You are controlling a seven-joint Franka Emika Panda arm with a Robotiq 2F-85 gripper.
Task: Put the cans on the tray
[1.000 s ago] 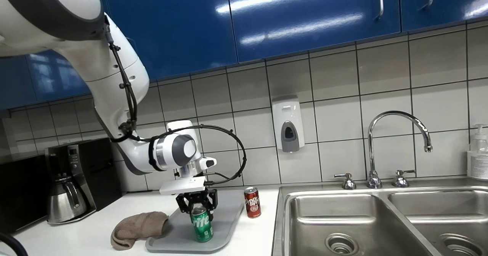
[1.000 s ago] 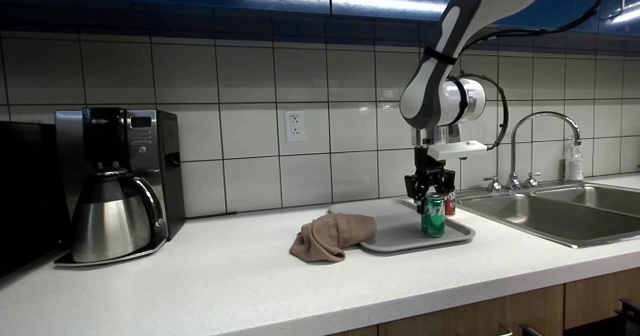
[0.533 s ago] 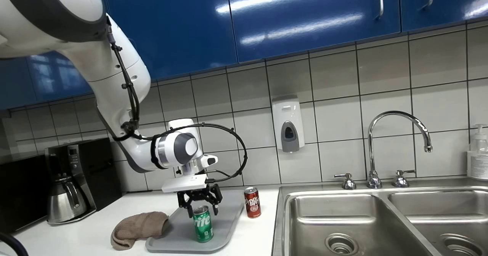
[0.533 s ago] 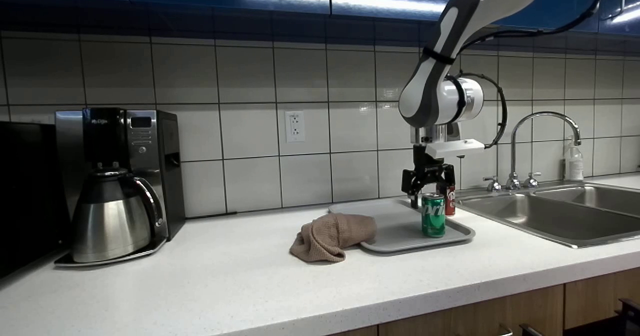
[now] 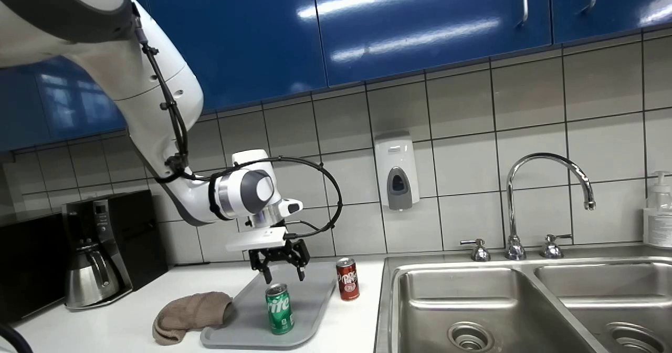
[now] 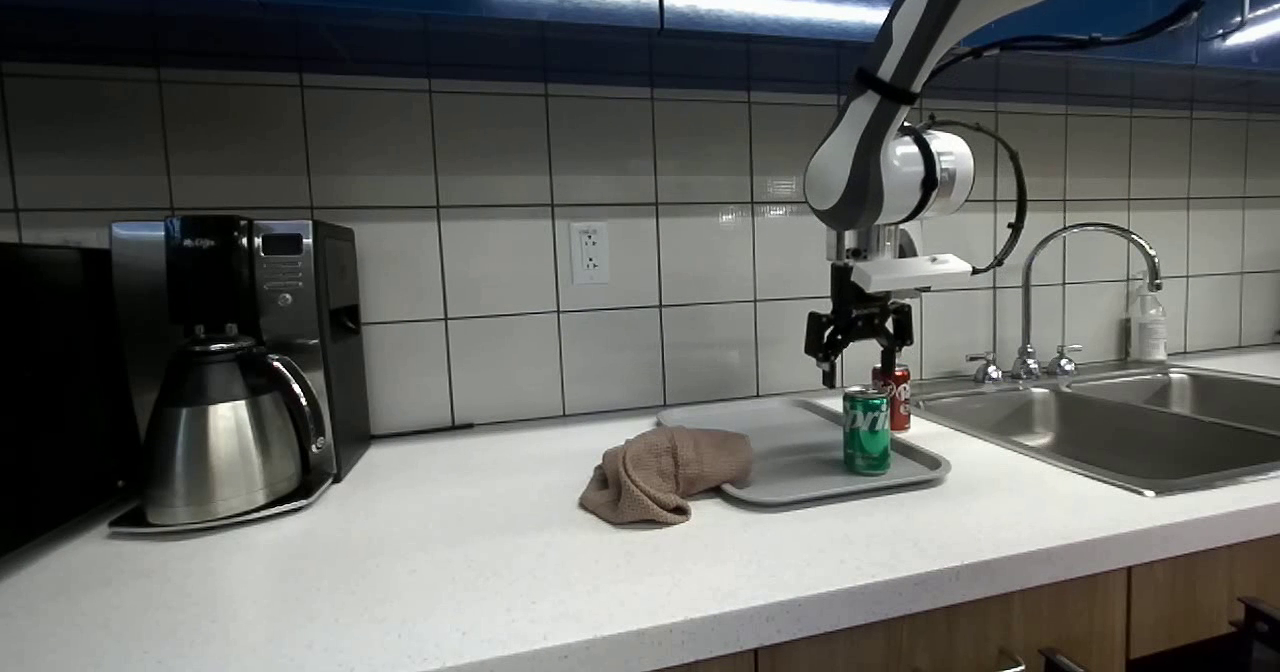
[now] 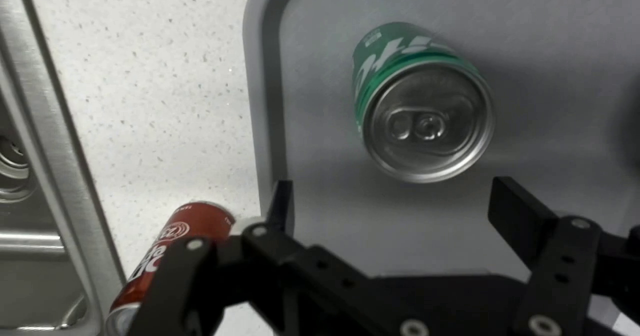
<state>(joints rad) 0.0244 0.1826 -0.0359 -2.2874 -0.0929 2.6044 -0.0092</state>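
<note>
On the grey tray (image 5: pixel 313 295) the green can (image 5: pixel 280 313) stands upright near the front edge. My gripper (image 5: pixel 284 278) hangs just above and behind its silver top, open, with nothing between the fingers. From overhead in the wrist view, the green can (image 7: pixel 425 121) lies beyond the gap of the gripper (image 7: pixel 393 188), apart from both fingertips. The red can (image 5: pixel 347 279) stands upright on the counter, off the tray's side toward the sink. In the wrist view the red can (image 7: pixel 170 246) is partly covered by the gripper's linkage. In an exterior view the green can (image 6: pixel 866 437) partly hides it.
A crumpled brown cloth (image 6: pixel 665 472) overlaps the tray's side away from the sink. The steel sink (image 5: pixel 391 311) with its tall faucet (image 5: pixel 512 206) lies past the red can. A coffee maker (image 6: pixel 240 372) stands farther along the counter.
A second ago my gripper was around the top of the green can. Its fingers have spread and it has risen off the can, which stays in place on the tray.
</note>
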